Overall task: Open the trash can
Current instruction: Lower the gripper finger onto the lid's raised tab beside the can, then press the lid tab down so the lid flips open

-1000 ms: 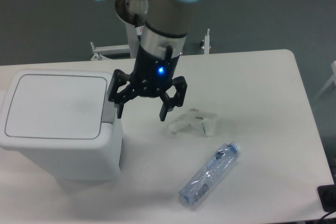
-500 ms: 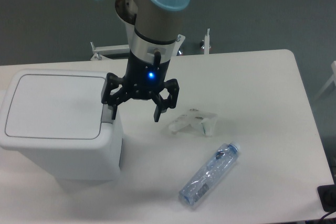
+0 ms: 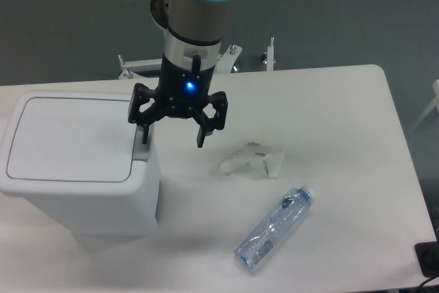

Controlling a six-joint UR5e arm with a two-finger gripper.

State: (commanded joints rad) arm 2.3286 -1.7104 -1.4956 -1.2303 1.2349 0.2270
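The black two-finger end effector (image 3: 172,138), fingers spread wide and empty, hung at the 3 o'clock rim of the boxy white plastic trash can (image 3: 79,162). It should've pressed its left fingertip squarely on the grey push-button tab (image 3: 140,151).

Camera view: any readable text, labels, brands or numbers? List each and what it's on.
No readable text in this view.
Plastic bottle: its label is only a blue blur, too small to read.
Crumpled white packaging: a small dark mark, not legible.
Trash can: plain white, no print visible.
Gripper: only a blue light on the wrist above it, no markings readable.
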